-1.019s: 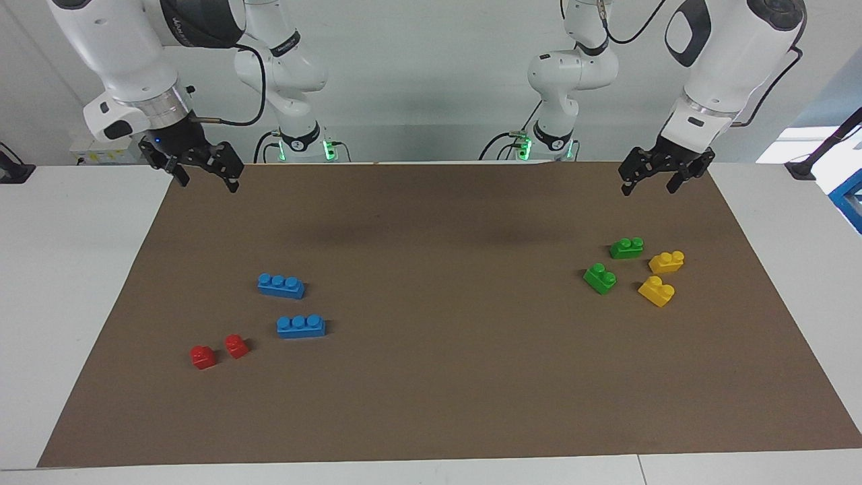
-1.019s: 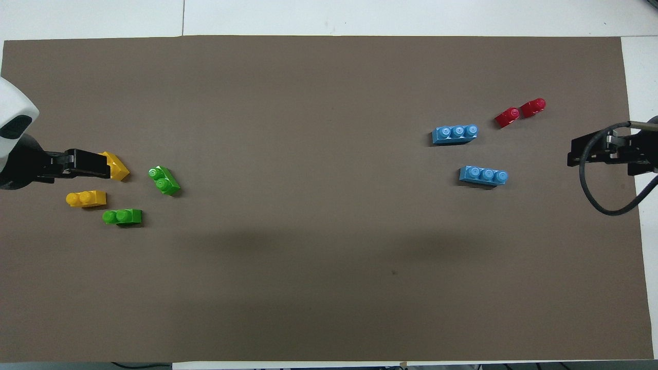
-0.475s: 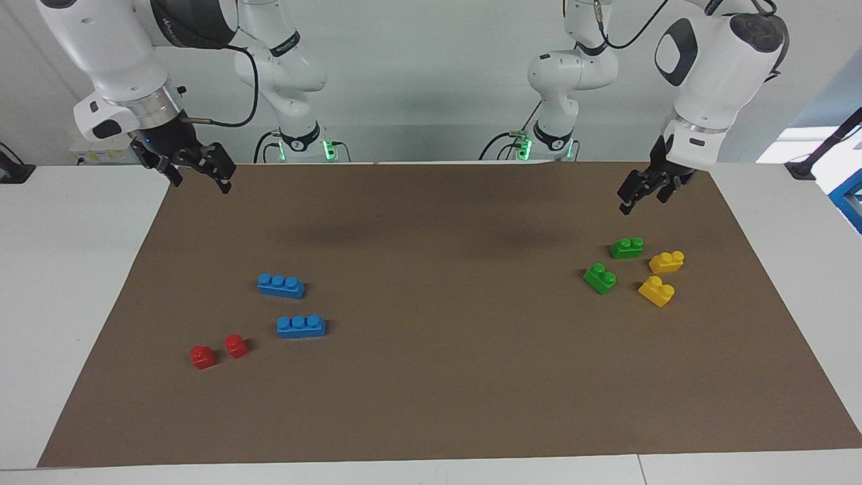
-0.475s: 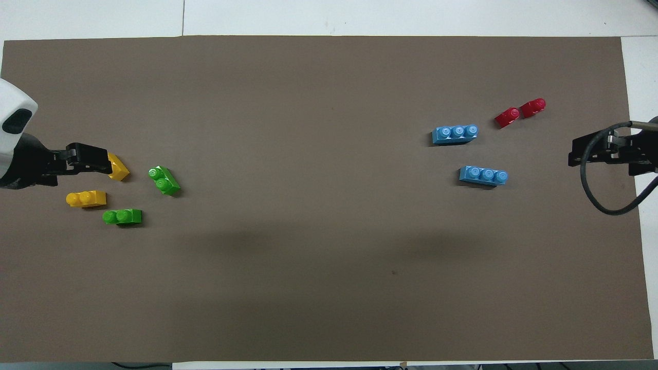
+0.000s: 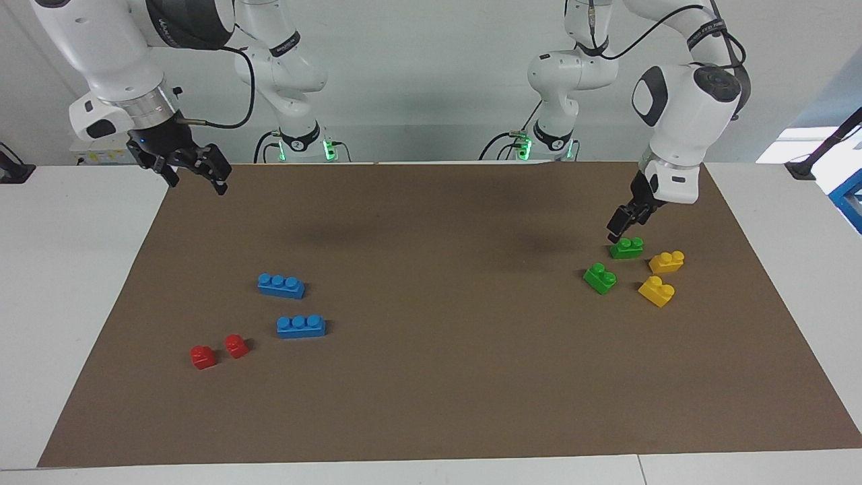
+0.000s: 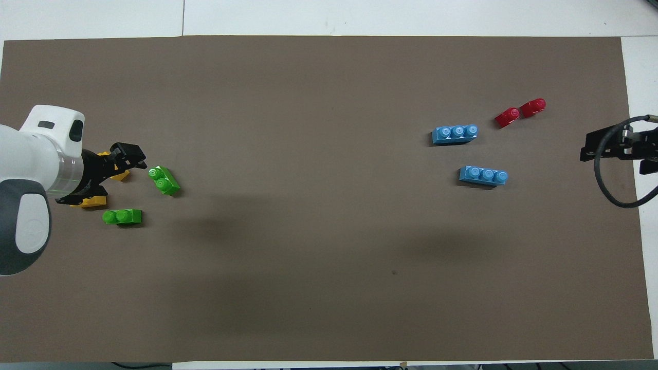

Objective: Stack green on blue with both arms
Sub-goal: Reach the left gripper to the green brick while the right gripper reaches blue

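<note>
Over the last second the left arm's black two-finger gripper (image 5: 621,228), fingers apart, had dropped toward the small green two-stud plastic brick (image 5: 626,248) nearer the robots, likely preparing a grasp, while the right gripper (image 5: 195,170) waited open.

Two bright green bricks (image 5: 626,248) (image 5: 600,278), two yellow bricks (image 5: 667,261) (image 5: 656,291), two blue bricks (image 5: 281,285) (image 5: 301,327) and two red bricks (image 5: 203,357) (image 5: 236,346) are seen on a plain brown mat (image 5: 438,377); the tabletop (image 5: 67,269) is white.

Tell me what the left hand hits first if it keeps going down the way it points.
Most likely the green brick nearer the robots: the left hand hangs above it, pointing down at it. Height above it is hard to judge.
</note>
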